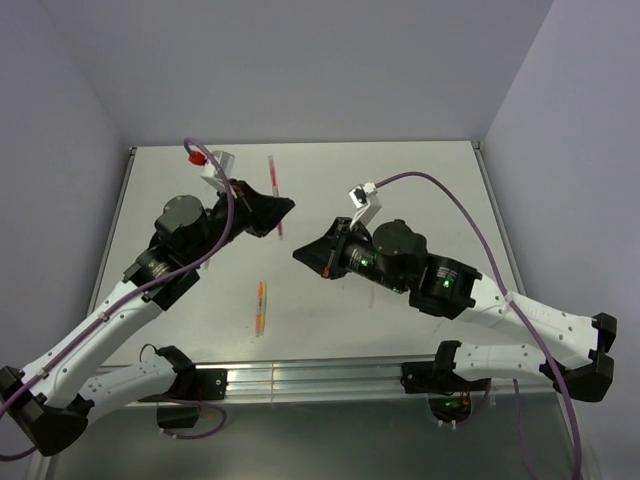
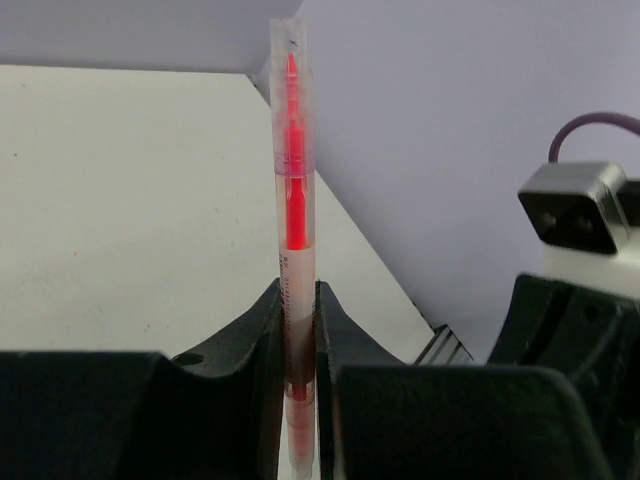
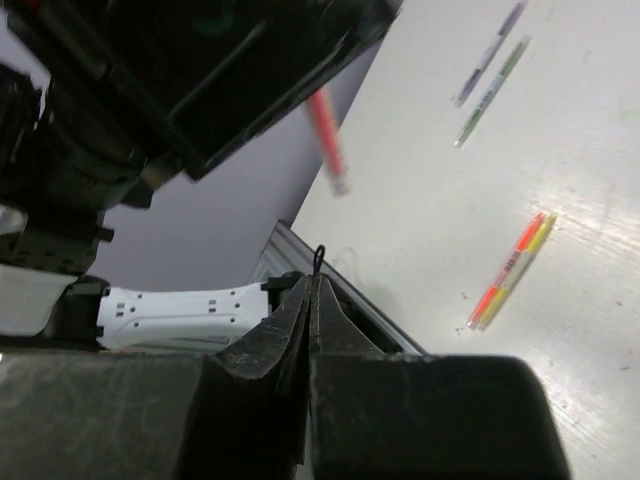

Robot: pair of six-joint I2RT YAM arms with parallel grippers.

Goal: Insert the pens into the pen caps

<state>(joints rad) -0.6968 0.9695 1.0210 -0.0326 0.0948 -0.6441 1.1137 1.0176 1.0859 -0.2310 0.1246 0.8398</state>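
Note:
My left gripper (image 2: pixel 298 292) is shut on a red pen (image 2: pixel 293 180) in a clear barrel, which stands up between the fingers. In the top view the left gripper (image 1: pixel 286 208) is above the table's middle, and the red pen (image 1: pixel 279 228) pokes out below it. My right gripper (image 3: pixel 316 280) is shut and empty. In the top view the right gripper (image 1: pixel 299 256) is close to the left one and points at it. The red pen (image 3: pixel 328 142) hangs just ahead of it.
An orange and a yellow pen (image 3: pixel 512 268) lie side by side on the table, also in the top view (image 1: pixel 261 305). A grey pen (image 3: pixel 490 50) and a green pen (image 3: pixel 490 95) lie farther off, near the back (image 1: pixel 272 175). A metal rail (image 1: pixel 320 375) runs along the near edge.

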